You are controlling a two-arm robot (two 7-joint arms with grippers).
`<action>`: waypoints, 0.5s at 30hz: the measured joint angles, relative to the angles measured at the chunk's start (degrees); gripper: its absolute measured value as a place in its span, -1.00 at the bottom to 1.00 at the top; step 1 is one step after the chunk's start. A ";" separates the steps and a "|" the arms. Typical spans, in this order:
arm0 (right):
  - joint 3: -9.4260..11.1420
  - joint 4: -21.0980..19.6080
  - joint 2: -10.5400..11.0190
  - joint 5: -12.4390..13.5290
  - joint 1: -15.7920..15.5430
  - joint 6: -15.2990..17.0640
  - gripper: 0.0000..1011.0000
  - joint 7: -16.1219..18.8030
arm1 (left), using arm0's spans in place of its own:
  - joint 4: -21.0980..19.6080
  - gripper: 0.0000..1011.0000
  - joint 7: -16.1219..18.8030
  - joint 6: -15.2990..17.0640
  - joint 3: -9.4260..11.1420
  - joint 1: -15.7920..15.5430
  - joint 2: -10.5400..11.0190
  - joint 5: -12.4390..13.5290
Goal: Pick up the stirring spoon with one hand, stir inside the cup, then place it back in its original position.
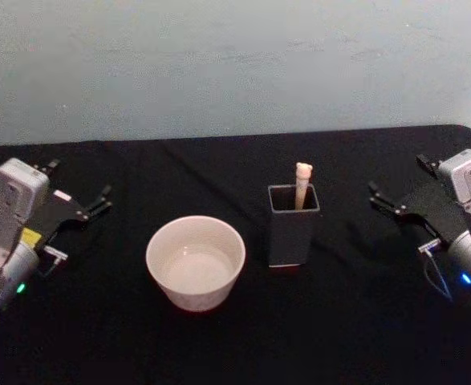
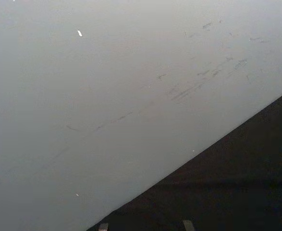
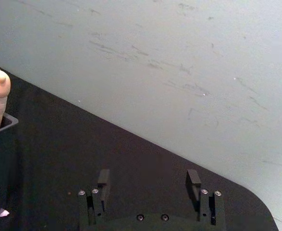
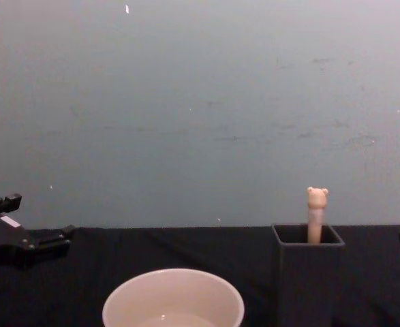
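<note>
- Nothing is picked up yet, so we think the step now is to reach for the spoon (image 1: pixel 302 183).
- The spoon stands in the dark holder (image 1: pixel 290 237). Just its bear head and a bit of handle poke out the top. Its metal end is hidden inside.
- The left end effector (image 1: pixel 103 200) has a white label (image 1: pixel 61 195). Its two fingers are apart and it holds nothing. The cup (image 1: pixel 196 295) is to its right, and the holder is further right, past the cup.
- The right end effector (image 1: pixel 377 196) is also spread wide and empty. The holder is near it, to its left.
- To do this well, we would come down over the holder from above with the fingers apart, one on each side of the handle, just under the bear head.
- We would close softly, then lift straight up. That way the spoon should not drag on the holder wall and tip it.
- Coming from the left, we would pass high over the cup so we do not bump its rim.
- The other arm can wait at the edge of the tabletop (image 1: pixel 339 337).
</note>
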 joint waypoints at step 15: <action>0.00 0.00 0.00 0.00 0.00 0.00 0.98 0.00 | 0.00 0.98 0.00 0.00 0.00 0.00 0.00 0.00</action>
